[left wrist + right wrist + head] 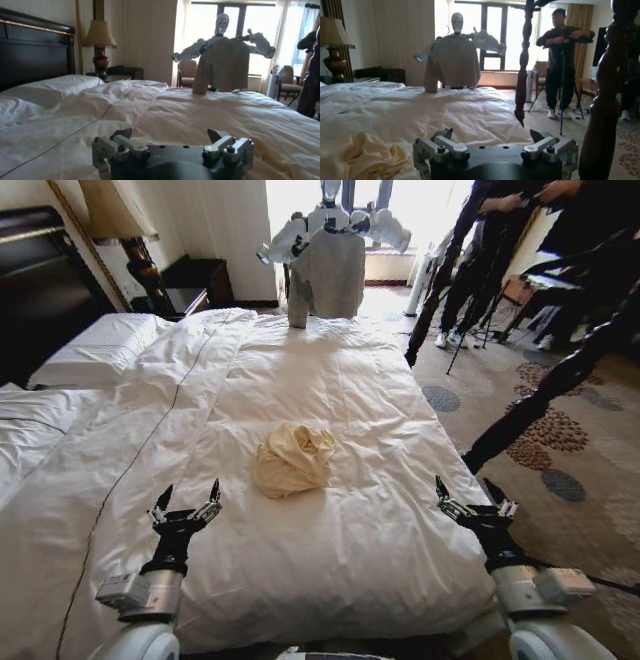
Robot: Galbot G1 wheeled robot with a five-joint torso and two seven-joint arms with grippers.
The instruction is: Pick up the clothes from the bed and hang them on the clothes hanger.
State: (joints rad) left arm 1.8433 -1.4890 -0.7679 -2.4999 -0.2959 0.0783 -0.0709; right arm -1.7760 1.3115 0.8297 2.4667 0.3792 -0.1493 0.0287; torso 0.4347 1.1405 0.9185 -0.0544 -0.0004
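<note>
The shirt is lying crumpled at the centre of the frame on the bed. The left claw and right claw are both hovering open, lower left and lower right. It is probably handling light and floppy; pinching a raised top fold looks best.

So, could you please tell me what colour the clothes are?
Pale yellow-cream clothes, bunched on the bed; head view shows them best.

The bed is lying under a puffy white duvet, with white pillows resting at its head by the dark headboard and the crumpled pale-yellow clothes sitting near the duvet's middle.
</note>
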